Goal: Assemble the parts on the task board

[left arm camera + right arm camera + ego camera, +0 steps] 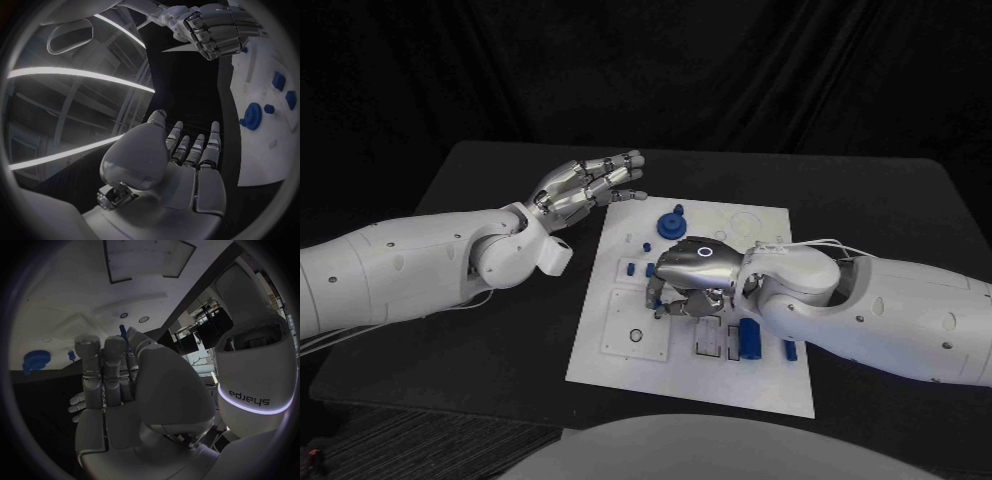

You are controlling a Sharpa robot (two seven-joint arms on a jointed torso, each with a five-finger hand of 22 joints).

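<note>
Left hand: your left hand (pixel 589 183) hangs over the black bench (pixel 473 330), just beside the far left edge of the task board (pixel 646 370). Its fingers are stretched out and apart, and it holds nothing. In the left wrist view the same hand (pixel 181 165) has its palm bare and its fingers straight.

Right hand: your right hand (pixel 692 277) is down over the middle of the task board, palm facing the board, fingers curled under. In the right wrist view this hand (pixel 119 385) has its fingers pressed close together, and a thin blue part (pixel 123 335) sticks up by the fingertips. It looks pinched there, but you cannot tell for sure.

Task board: the white plate lies flat in the middle of the bench, its long side running away from you.

Blue gear: a round toothed part (pixel 674 219) sits on the far end of the board, near the left hand's fingertips. You see it too in the left wrist view (pixel 252 116) and the right wrist view (pixel 35 360).

Other blue parts: a long blue piece (pixel 750 338) stands on the near end of the board, just beside the right arm, with a smaller one (pixel 790 349) next to it. A few little blue pieces (pixel 648 268) sit on the board between the gear and the right hand.
</note>
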